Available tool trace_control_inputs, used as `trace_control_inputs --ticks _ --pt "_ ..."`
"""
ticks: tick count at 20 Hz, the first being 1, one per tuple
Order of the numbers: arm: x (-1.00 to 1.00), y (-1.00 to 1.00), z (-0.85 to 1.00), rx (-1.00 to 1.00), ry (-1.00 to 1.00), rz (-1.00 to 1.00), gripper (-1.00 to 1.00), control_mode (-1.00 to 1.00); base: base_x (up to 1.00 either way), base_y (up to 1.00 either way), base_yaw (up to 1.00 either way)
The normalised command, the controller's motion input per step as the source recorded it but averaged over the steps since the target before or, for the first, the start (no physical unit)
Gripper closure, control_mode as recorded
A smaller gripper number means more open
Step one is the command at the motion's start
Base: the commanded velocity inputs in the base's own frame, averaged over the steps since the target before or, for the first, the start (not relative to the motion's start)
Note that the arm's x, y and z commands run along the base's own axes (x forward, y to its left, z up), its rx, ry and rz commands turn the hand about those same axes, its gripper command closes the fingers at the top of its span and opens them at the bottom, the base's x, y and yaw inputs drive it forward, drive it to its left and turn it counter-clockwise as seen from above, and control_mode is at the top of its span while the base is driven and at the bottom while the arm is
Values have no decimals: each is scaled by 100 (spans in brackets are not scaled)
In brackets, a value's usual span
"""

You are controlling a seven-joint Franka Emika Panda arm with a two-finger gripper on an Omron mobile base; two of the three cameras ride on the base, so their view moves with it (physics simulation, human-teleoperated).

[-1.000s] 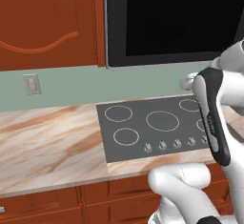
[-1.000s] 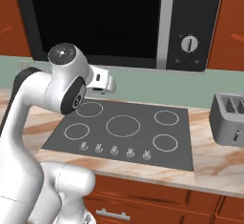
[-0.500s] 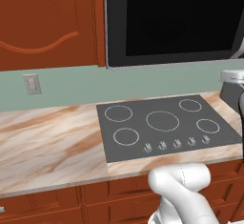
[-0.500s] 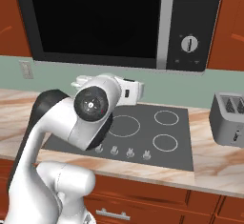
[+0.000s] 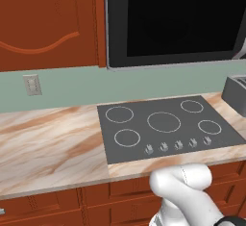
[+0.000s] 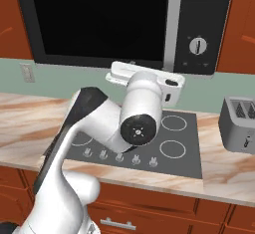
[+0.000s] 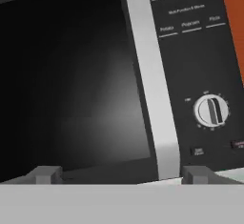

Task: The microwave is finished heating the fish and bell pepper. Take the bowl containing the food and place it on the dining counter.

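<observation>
The microwave [image 5: 173, 18] [image 6: 99, 19] hangs above the cooktop with its glossy black door shut. The bowl, the fish and the bell pepper are hidden behind that door. The dining counter is out of view. My gripper [image 7: 123, 175] is open wide, its two fingertips [image 7: 45, 174] far apart and nothing between them. It faces the door's lower right, close to the silver vertical handle strip [image 7: 152, 99] and the dial [image 7: 211, 110]. My white hand [image 6: 147, 76] hovers just below the microwave's bottom edge, left of the control panel [image 6: 199, 24].
A flat grey cooktop [image 5: 168, 129] [image 6: 174, 143] lies in the marble counter [image 5: 48, 143] under the hand. A grey toaster [image 6: 241, 123] [image 5: 235, 93] stands at the right. Red-brown cabinets [image 5: 48, 23] flank the microwave, and a wall outlet [image 5: 31, 84] sits on the green backsplash.
The arm has swung right, leaving the left base view, and the hand has risen to just below the microwave's lower right. The jaws stayed open.
</observation>
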Motion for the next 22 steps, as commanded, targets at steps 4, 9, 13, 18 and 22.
trace_control_inputs --ticks 4,9,13,18,22 --pt "23 -48 52 5 -19 0 -100 -100 0 0 0" --pt "57 -28 26 1 0 0 -100 -100 0 0 0" --pt "79 -16 0 0 9 1 -100 -100 0 0 0" --pt "86 -9 0 0 5 0 -100 -100 0 0 0" --pt "72 -15 0 0 6 2 -100 -100 0 0 0"
